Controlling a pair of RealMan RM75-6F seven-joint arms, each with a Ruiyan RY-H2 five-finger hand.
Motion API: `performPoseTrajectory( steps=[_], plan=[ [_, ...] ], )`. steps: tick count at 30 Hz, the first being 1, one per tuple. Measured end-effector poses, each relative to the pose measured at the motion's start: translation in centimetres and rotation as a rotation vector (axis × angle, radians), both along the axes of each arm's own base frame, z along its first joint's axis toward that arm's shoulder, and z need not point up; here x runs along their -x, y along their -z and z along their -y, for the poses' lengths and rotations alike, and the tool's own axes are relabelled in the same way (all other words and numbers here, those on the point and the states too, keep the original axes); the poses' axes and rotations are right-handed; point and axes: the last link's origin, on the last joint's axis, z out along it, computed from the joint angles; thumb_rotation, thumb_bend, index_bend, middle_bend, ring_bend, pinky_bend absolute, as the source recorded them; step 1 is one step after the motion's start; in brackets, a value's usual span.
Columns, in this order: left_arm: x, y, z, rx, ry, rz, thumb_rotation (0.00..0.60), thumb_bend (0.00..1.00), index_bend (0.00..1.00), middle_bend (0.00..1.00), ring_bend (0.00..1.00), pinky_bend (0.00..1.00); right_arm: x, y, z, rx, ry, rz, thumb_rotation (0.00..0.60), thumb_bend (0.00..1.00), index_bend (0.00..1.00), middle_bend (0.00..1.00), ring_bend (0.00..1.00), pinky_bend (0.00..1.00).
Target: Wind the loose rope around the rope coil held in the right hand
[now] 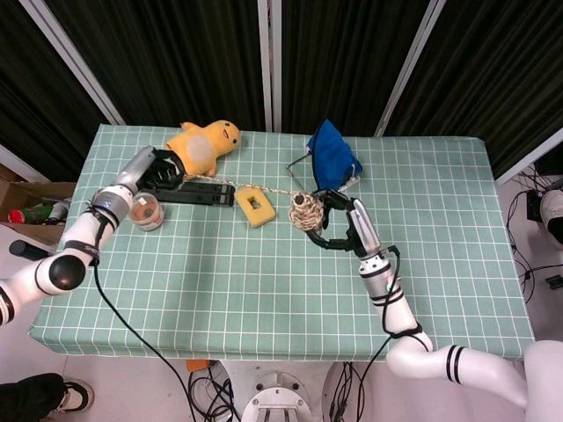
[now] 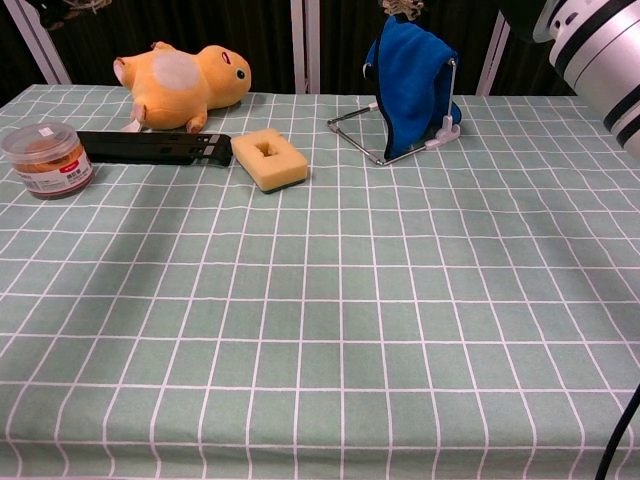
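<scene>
The tan rope coil (image 1: 305, 211) hangs above the table's middle, gripped by my right hand (image 1: 339, 223), whose dark fingers curl around it from the right. A loose rope strand (image 1: 274, 192) runs taut and nearly level leftward over the sponge and black bar to my left hand (image 1: 156, 171), which pinches its end near the table's left edge. In the chest view only the coil's underside (image 2: 403, 8) shows at the top edge, with my right forearm (image 2: 592, 42) at the top right. My left hand is mostly cut off in that view.
A yellow plush toy (image 1: 204, 144) lies at the back left, above a black bar (image 1: 199, 192). A yellow sponge (image 1: 253, 207) sits under the strand. A lidded jar (image 1: 145, 211) stands below my left hand. A blue cloth on a wire stand (image 1: 332, 158) is behind the coil.
</scene>
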Motion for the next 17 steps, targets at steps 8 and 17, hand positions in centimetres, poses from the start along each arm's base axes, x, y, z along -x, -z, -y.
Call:
performPoseTrajectory(
  steps=[8, 17],
  plan=[
    [1.0, -0.7, 0.4, -0.006, 0.025, 0.061, 0.600, 0.30, 0.16, 0.18, 0.23, 0.34, 0.1, -1.3, 0.2, 0.030, 0.005, 0.007, 0.600, 0.63, 0.79, 0.63, 0.58, 0.77],
    [4.3, -2.5, 0.2, -0.097, -0.050, 0.134, 0.600, 0.28, 0.15, 0.17, 0.21, 0.32, 0.3, -2.3, 0.2, 0.047, 0.010, 0.015, 0.600, 0.63, 0.79, 0.63, 0.58, 0.77]
  ],
)
